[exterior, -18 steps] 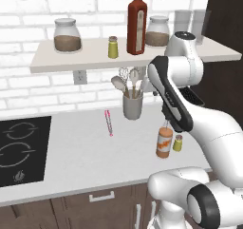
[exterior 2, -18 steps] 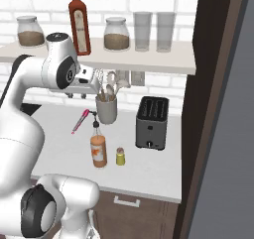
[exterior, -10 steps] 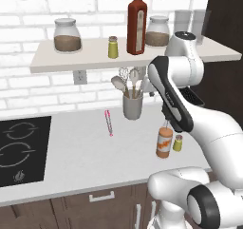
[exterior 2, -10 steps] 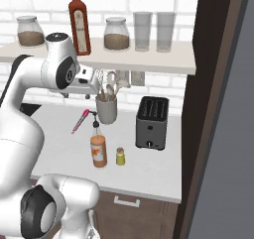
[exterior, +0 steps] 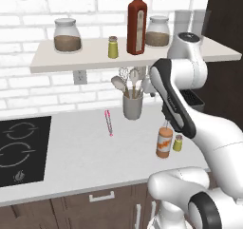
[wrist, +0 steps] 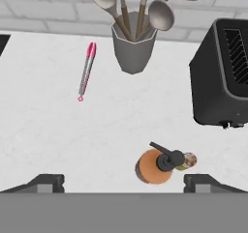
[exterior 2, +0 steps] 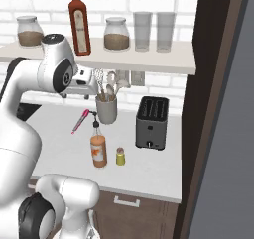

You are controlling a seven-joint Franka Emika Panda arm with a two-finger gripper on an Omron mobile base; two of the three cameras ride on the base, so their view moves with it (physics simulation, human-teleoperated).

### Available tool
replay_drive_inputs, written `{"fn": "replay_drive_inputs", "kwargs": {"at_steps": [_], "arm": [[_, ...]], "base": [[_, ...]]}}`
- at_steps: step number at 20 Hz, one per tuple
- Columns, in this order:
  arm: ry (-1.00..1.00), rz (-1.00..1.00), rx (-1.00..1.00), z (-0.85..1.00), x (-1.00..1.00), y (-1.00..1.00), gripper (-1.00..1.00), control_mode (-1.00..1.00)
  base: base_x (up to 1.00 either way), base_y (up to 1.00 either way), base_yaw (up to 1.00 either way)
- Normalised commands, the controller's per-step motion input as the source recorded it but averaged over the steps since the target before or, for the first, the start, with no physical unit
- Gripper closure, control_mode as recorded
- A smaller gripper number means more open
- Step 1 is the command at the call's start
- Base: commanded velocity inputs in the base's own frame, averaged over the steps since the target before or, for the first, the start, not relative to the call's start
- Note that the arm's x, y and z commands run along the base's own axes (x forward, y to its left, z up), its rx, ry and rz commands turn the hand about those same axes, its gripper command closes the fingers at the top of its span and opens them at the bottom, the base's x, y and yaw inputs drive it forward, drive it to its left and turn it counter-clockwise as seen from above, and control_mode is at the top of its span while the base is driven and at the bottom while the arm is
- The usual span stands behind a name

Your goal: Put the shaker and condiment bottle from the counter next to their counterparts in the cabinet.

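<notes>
White counter (wrist: 58,140), condiment bottle (wrist: 154,166) beneath wide pincer (wrist: 124,182) (hand view).

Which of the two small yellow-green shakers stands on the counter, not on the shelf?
The shaker beside the orange condiment bottle, in front of the toaster. Its twin stands up on the white shelf, left of the tall red bottle.
</notes>
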Motion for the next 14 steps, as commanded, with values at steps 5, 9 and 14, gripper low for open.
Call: {"fn": "replay_drive_inputs", "kwargs": {"at_steps": [5, 9, 14], "arm": [[-0.09, 0.00, 0.00, 0.00, -0.21, 0.00, -1.00, -1.00], [-0.11, 0.00, 0.00, 0.00, -0.20, 0.00, -1.00, -1.00], [-0.08, -0.04, 0.00, 0.00, -0.12, 0.00, -1.00, -1.00]], "base": [[0.00, 0.00, 0.00], [0.00, 0.00, 0.00], [0.00, 0.00, 0.00]]}}
